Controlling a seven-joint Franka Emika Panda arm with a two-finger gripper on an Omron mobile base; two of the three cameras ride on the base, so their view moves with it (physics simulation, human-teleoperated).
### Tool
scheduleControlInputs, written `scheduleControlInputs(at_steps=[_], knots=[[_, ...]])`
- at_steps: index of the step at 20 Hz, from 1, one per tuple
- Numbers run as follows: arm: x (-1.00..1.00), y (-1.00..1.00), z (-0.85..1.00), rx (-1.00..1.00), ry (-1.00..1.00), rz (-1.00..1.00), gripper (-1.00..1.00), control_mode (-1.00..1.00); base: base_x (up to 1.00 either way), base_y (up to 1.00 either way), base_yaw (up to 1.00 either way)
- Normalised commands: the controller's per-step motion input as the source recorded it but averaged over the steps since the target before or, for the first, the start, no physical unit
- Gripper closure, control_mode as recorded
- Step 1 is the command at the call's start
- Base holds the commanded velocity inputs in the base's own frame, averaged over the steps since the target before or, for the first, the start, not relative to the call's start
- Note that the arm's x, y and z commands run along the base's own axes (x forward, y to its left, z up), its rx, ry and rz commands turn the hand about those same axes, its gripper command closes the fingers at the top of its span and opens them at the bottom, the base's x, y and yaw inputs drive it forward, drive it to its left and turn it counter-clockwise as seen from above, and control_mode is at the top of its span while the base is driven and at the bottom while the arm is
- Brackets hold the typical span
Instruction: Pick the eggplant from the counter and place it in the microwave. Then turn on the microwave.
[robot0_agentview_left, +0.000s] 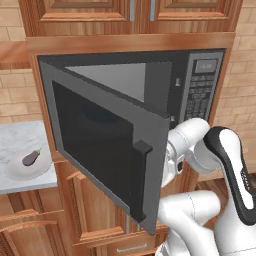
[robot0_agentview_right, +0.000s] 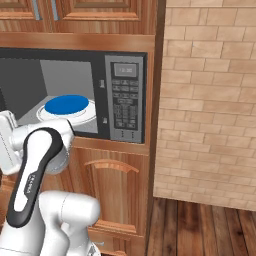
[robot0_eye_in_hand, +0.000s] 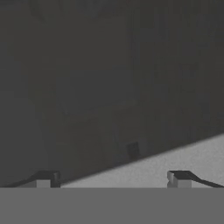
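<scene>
The eggplant (robot0_agentview_left: 31, 158) lies on a pale plate (robot0_agentview_left: 20, 174) on the marbled counter (robot0_agentview_left: 17, 135), at the far left. The microwave (robot0_agentview_left: 200, 90) stands with its dark glass door (robot0_agentview_left: 100, 145) swung wide open towards me. Its vertical handle (robot0_agentview_left: 139, 182) is on the near edge. My arm's wrist (robot0_agentview_left: 187, 140) reaches in behind that door, well to the right of the eggplant. In the hand view my gripper (robot0_eye_in_hand: 111, 179) is open, its fingertips (robot0_eye_in_hand: 43, 179) wide apart, with nothing between them. It faces the door's dark glass at close range.
Inside the microwave cavity a blue dish (robot0_agentview_right: 66, 106) sits on the white turntable. The button panel (robot0_agentview_right: 125, 102) is at the microwave's right side. Wooden cabinets stand above and below, and a brick wall (robot0_agentview_right: 210, 100) is to the right.
</scene>
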Motion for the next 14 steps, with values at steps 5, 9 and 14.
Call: scheduleControlInputs(at_steps=[5,9,14], knots=[[-0.25,0.38,-0.08,0.06,0.0,0.07,-1.0,-1.0,0.0,0.0,0.0],[-0.22,0.36,-0.06,0.07,0.0,0.06,-1.0,-1.0,0.0,0.0,0.0],[-0.21,0.37,-0.07,0.07,0.0,0.06,-1.0,-1.0,0.0,0.0,0.0]])
